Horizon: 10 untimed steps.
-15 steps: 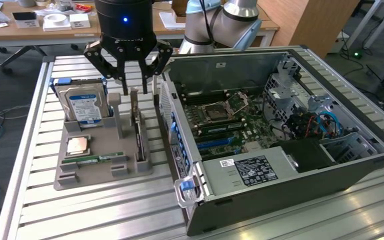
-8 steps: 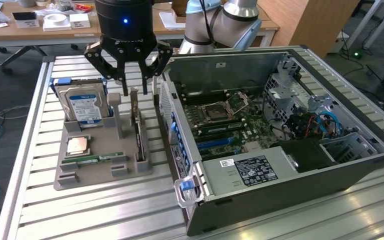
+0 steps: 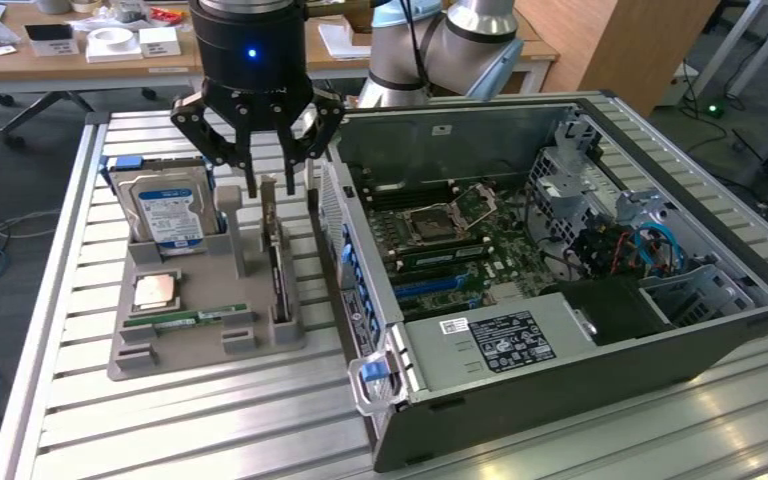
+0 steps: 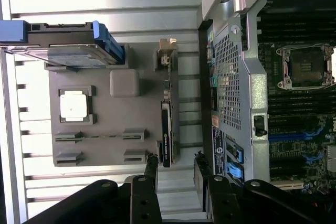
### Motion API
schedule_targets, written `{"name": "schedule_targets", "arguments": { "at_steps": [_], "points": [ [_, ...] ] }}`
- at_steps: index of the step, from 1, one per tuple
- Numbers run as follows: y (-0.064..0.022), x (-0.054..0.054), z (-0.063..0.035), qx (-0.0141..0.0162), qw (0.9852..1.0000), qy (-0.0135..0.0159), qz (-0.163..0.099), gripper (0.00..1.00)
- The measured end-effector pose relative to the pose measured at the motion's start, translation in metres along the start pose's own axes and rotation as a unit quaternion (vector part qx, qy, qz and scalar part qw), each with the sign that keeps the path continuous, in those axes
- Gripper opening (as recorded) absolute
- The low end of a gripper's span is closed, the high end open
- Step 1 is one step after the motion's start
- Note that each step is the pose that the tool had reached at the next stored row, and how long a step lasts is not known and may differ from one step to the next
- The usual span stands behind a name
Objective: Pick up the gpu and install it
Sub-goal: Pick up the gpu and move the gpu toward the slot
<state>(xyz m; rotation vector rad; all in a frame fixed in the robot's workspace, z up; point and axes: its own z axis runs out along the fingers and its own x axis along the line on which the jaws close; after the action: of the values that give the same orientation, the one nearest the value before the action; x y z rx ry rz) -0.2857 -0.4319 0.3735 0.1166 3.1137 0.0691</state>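
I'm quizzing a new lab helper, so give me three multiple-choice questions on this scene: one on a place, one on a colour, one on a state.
1. The gpu is: A in the grey tray; B on the hard drive; C in the claw.
2. The drive's label: A red; B blue and white; C green.
3. The claw is: A gripping the gpu; B gripping the hard drive; C open, empty.
Answers: A, it stands edgewise in the tray; B, blue and white show; C, it hovers part open above the gpu.
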Motion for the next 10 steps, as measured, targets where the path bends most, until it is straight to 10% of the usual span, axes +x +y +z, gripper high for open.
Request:
{"name": "schedule_targets", "arguments": {
  "at_steps": [10],
  "points": [
    [-0.0001, 0.0001, 0.0024, -0.0001, 1.0000, -0.0001, 0.000, 0.42]
  ]
}}
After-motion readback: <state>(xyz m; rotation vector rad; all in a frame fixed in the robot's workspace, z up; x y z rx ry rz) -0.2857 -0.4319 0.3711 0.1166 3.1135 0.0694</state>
